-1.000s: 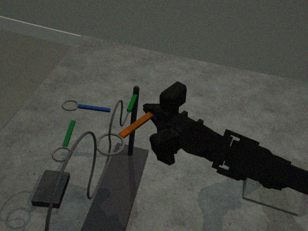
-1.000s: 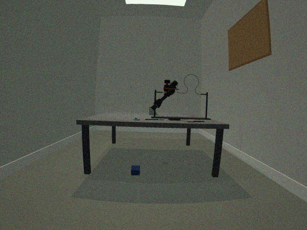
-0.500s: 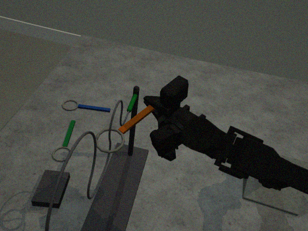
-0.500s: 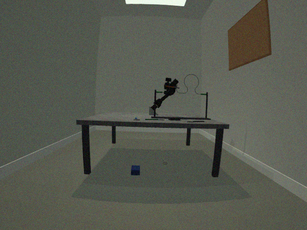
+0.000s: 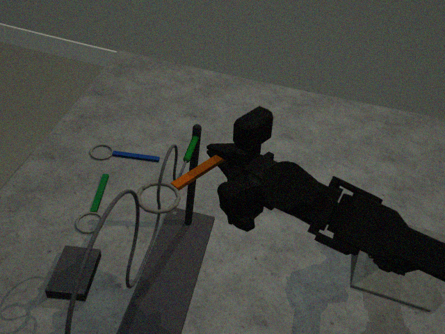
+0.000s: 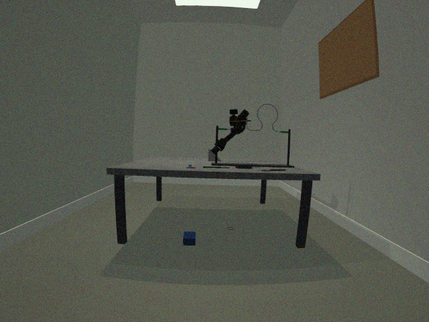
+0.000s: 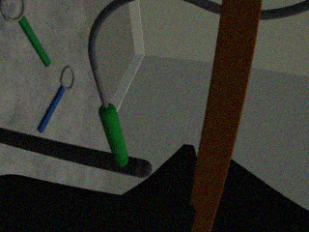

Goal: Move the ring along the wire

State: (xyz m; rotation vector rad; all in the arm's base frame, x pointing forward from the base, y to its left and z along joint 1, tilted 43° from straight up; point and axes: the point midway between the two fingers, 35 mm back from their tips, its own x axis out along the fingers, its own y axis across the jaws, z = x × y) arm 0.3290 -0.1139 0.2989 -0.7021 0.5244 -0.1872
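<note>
Gripper (image 5: 215, 152) (image 7: 197, 157) tilts above table (image 5: 323, 143) (image 6: 208, 173), closed on orange handle (image 5: 197, 171) (image 6: 238, 121) (image 7: 227, 111).

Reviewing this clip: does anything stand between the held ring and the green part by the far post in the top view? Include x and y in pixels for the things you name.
Yes: the thin wire's upright bend (image 5: 174, 147) rises between the ring (image 5: 140, 205) and that green part (image 5: 191, 148) (image 7: 113, 135).
</note>
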